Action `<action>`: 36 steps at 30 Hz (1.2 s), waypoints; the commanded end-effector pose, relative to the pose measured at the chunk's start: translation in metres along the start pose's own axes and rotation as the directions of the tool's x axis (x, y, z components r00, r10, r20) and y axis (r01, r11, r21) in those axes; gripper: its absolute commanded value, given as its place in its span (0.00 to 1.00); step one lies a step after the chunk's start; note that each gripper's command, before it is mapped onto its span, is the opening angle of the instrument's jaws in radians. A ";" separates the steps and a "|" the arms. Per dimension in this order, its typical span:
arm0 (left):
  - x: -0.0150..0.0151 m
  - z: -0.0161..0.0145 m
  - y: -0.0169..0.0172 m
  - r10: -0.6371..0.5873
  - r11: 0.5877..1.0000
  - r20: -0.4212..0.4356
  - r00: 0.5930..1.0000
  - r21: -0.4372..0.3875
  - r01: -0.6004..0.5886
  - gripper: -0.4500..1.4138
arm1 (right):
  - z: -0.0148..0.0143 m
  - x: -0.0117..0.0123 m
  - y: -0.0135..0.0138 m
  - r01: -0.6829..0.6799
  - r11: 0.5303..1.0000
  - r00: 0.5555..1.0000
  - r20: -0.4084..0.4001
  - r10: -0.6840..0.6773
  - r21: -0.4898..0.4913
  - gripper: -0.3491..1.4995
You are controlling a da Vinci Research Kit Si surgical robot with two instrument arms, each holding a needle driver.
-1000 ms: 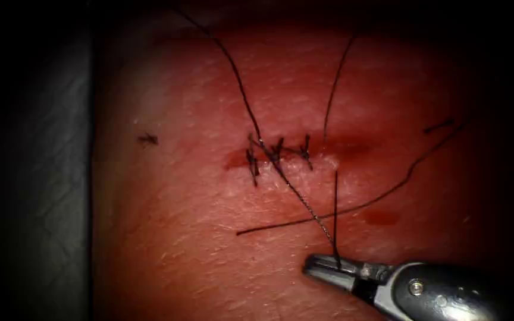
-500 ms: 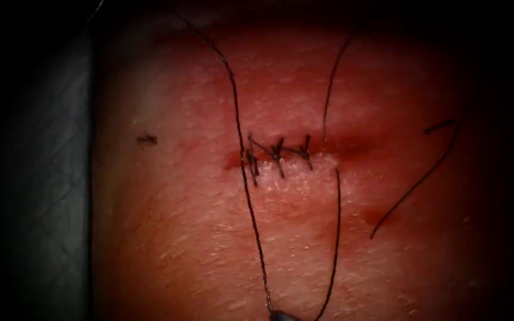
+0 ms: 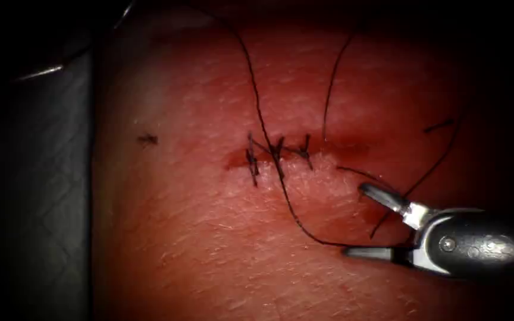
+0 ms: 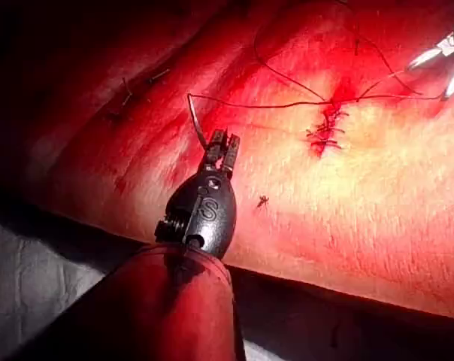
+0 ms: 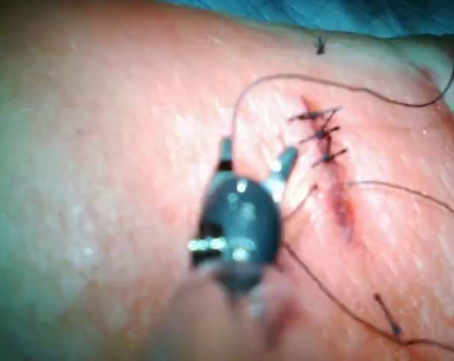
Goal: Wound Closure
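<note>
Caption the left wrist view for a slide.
Left tool holds needle beside stitched cut; thread trails across tissue.

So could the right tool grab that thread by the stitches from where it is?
Probably yes. The right tool is open beside the thread, holding nothing, with the thread against its lower jaw. The left tool holds the needle.
</note>
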 end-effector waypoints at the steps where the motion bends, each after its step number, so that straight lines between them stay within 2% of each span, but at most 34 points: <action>1: -0.0007 0.0004 -0.0003 0.000 1.000 0.002 1.000 -0.002 0.000 0.00 | 0.0012 -0.0015 0.0002 0.014 1.000 1.000 0.000 -0.014 0.001 0.90; 3: -0.0009 -0.0001 -0.0013 -0.002 1.000 0.015 1.000 0.000 0.002 0.00 | 0.0012 -0.0019 0.0004 0.015 1.000 1.000 0.000 -0.015 0.005 0.91; 5: -0.0016 -0.0015 -0.0034 -0.011 0.999 0.026 1.000 0.037 0.010 0.00 | 0.0005 -0.0020 0.0001 0.021 0.999 1.000 -0.015 -0.020 0.042 0.93; 8: -0.0033 -0.0041 -0.0071 -0.032 0.995 0.033 0.999 0.092 0.028 0.00 | -0.0011 -0.0009 -0.0010 0.036 0.994 0.997 -0.075 -0.029 0.101 0.95; 13: -0.0041 -0.0049 -0.0084 -0.032 0.994 0.039 0.999 0.109 0.027 0.00 | -0.0017 -0.0001 -0.0011 0.033 0.993 0.995 -0.096 -0.022 0.116 0.95; 17: -0.0043 -0.0047 -0.0086 -0.034 0.991 0.048 0.998 0.131 0.028 0.00 | -0.0016 -0.0006 -0.0004 0.024 0.994 0.992 -0.124 -0.011 0.102 0.97; 20: -0.0044 -0.0045 -0.0085 -0.034 0.991 0.049 0.998 0.134 0.027 0.00 | -0.0008 -0.0014 0.0001 0.023 0.995 0.992 -0.128 -0.011 0.092 0.97; 29: -0.0042 -0.0042 -0.0078 -0.034 0.989 0.053 0.998 0.145 0.026 0.00 | 0.0060 -0.0061 0.0011 0.044 0.997 0.994 -0.103 -0.037 0.064 0.94; 31: -0.0042 -0.0042 -0.0078 -0.034 0.989 0.053 0.998 0.145 0.026 0.00 | 0.0063 -0.0063 0.0011 0.045 0.997 0.994 -0.102 -0.038 0.062 0.93; 33: -0.0041 -0.0041 -0.0076 -0.033 0.989 0.050 0.998 0.143 0.026 0.00 | 0.0070 -0.0065 0.0009 0.042 0.997 0.994 -0.102 -0.036 0.060 0.74; 34: -0.0041 -0.0041 -0.0075 -0.033 0.989 0.051 0.998 0.144 0.026 0.00 | 0.0069 -0.0064 0.0008 0.042 0.997 0.994 -0.103 -0.036 0.061 0.58; 35: -0.0040 -0.0040 -0.0074 -0.033 0.989 0.049 0.998 0.143 0.026 0.00 | 0.0067 -0.0065 0.0008 0.025 0.998 0.995 -0.102 -0.019 0.065 0.34; 36: -0.0039 -0.0040 -0.0073 -0.033 0.989 0.048 0.998 0.143 0.026 0.00 | 0.0058 -0.0063 0.0006 0.011 0.999 0.997 -0.074 -0.008 0.040 0.00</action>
